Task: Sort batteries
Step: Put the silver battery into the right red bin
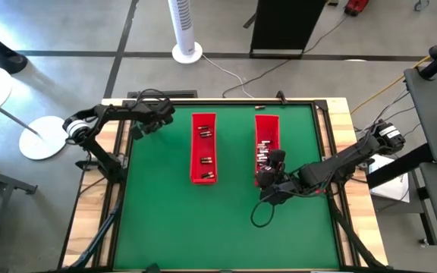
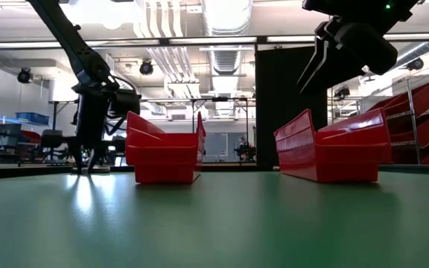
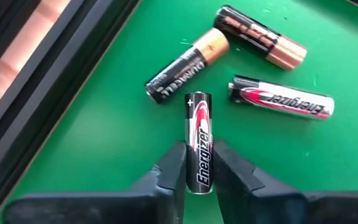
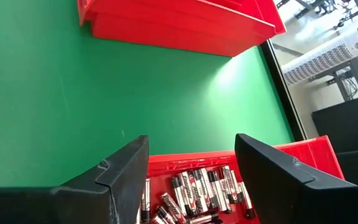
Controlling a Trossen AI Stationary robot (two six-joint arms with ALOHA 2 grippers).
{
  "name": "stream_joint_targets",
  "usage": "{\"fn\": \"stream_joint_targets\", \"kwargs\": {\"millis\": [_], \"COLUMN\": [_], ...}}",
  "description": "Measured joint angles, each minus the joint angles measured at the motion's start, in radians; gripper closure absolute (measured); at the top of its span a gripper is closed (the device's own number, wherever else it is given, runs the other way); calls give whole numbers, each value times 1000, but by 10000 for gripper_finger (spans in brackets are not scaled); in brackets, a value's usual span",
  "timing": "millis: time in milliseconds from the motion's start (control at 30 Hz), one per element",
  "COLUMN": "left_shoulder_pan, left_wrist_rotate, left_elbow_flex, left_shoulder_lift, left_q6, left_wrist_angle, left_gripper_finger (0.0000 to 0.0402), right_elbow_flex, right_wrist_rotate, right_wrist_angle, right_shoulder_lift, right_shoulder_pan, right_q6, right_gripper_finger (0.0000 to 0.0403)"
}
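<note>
1. left gripper [image 3: 199,165] is down at the desk [image 1: 165,220] near its far left corner, just left of the left red tray [image 1: 203,148].
2. its jaws are pinched narrow on a silver energizer battery [image 3: 199,140], one finger on each side of the lower half, the plus end pointing away from the wrist.
3. three loose batteries lie on the green mat just beyond it: a black-and-copper battery [image 3: 185,65], a second copper-ended battery [image 3: 260,36], and another silver energizer battery [image 3: 281,99] lying crosswise.
4. none of those three touches the gripped one, though the nearest copper one is just beside its tip.
5. in the low view the left gripper [image 2: 88,160] hangs straight down with its fingertips at the mat.
6. right gripper [image 4: 191,174] hovers above the near end of the right red tray [image 1: 267,129], jaws spread wide and holding nothing.
7. below it a heap of batteries [image 4: 194,193] fills the tray's near end, most side by side, a few askew.
8. the left red tray carries a few batteries [image 1: 205,161] in small clusters along its length.
</note>
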Motion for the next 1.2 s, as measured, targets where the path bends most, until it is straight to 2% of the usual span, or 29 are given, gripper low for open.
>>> {"fn": "stream_joint_targets", "kwargs": {"millis": [133,367,733,933,1200], "left_shoulder_pan": [-18,-27,-86,-164,-361], "left_wrist_rotate": [4,15,10,55,22], "left_elbow_flex": [-2,-8,-11,-14,-14], "left_shoulder_lift": [-2,-2,-12,-59,-76], "left_q6": [41,71,99,149,170], "left_wrist_angle": [0,0,-6,2,4], "left_gripper_finger": [373,373,373,373,373], "right_elbow_flex": [0,0,-1,-1,-1], "right_wrist_rotate": [0,0,0,0,0], "right_wrist_angle": [0,0,0,12,16], "right_shoulder_lift": [0,0,0,0,0], "right_shoulder_pan": [0,0,0,0,0], "right_q6": [1,3,3,3,2], "right_gripper_finger": [169,163,178,173,159]}}
